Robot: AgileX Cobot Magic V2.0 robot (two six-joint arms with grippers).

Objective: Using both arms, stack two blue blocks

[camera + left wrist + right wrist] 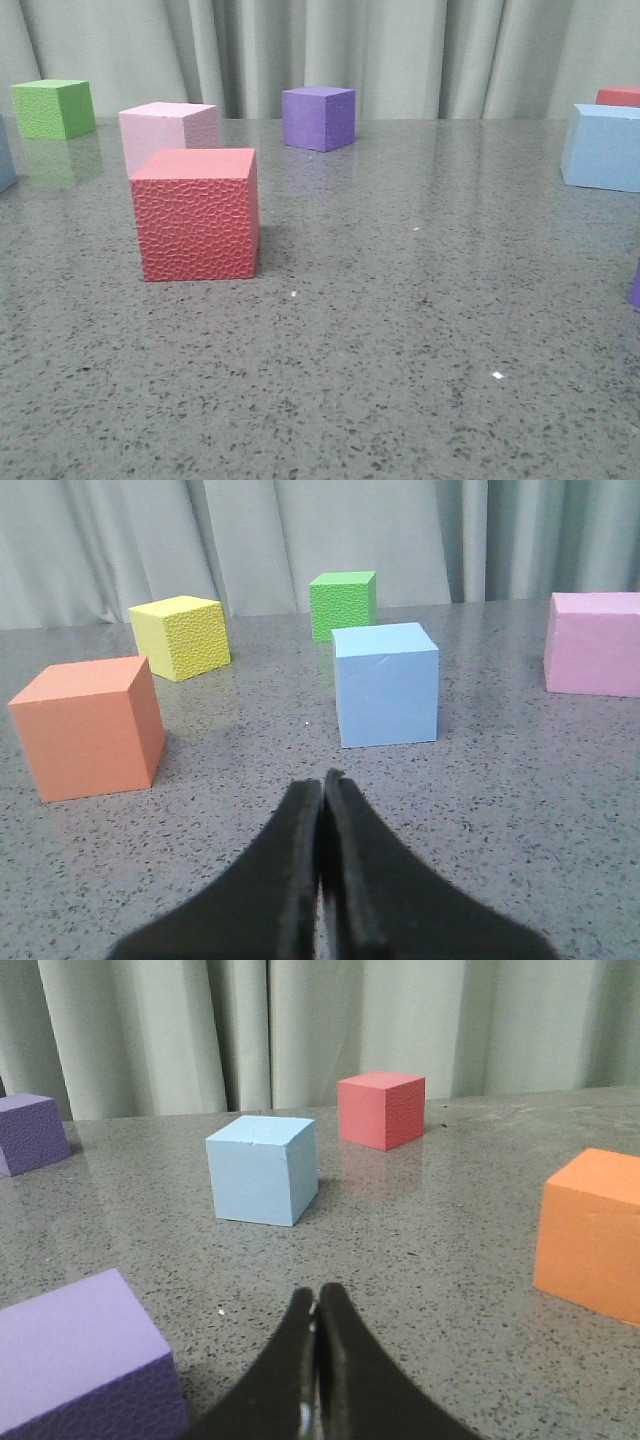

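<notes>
Both grippers clenched, empty: left gripper (322, 780), right gripper (316, 1305). Beyond each, one blue block sits apart on the table (400, 330): left blue block (386, 684), right blue block (262, 1169). Farther back, possibly textured, red cube (381, 1109).

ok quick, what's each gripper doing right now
left gripper: closed, holding nothing, blue block ahead.
right gripper: closed, holding nothing.

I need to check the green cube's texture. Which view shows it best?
The front view: the green cube shows two pebbled faces at far left. The left wrist view has it farther back, behind a blue block. The right wrist view misses it.
</notes>
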